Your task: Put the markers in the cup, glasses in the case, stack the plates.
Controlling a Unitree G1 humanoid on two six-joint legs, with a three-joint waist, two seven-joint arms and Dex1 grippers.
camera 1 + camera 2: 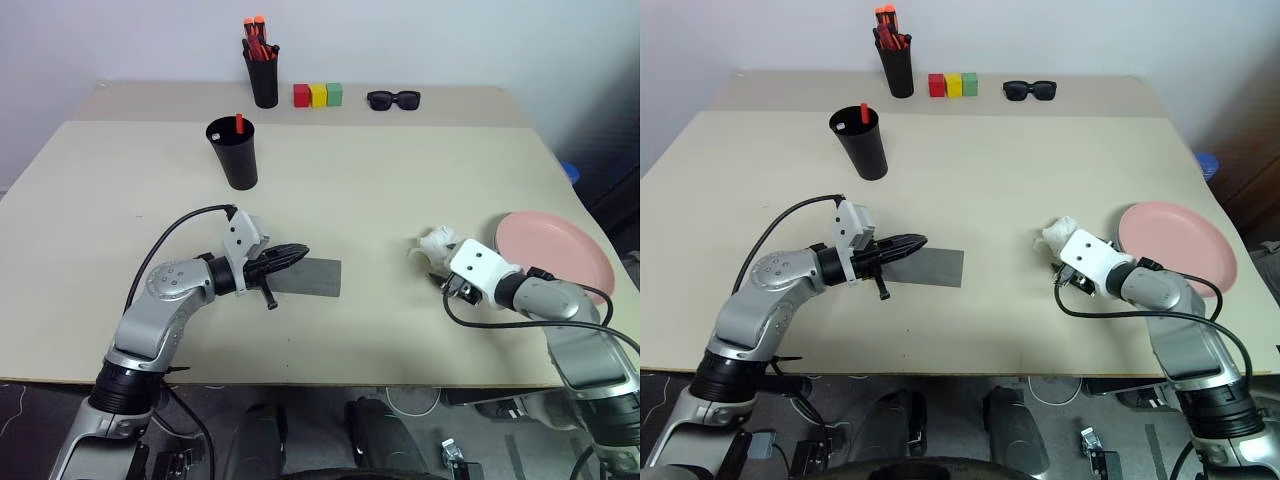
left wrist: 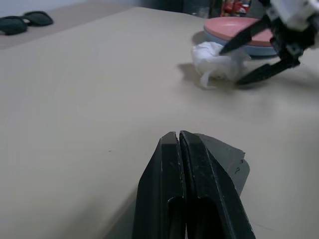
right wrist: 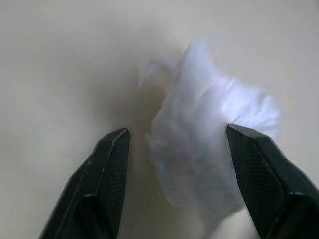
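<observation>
white crumpled tissue (image 3: 204,149) sits between the open right pincer (image 3: 177,169); close low around it. left pincer (image 2: 179,144) shut, empty

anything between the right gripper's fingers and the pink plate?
No, bare table. The right gripper is open around a crumpled white tissue; the pink plate sits apart behind it, as the head views show.

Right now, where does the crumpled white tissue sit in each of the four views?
Left eye view: crumpled white tissue right of centre, just left of the pink plate.
Right eye view: tissue right of centre, left of the plate.
Left wrist view: tissue upper right, before the plate.
Right wrist view: tissue central, between the right gripper's open fingers.
Shared landmark: the pink plate.
</observation>
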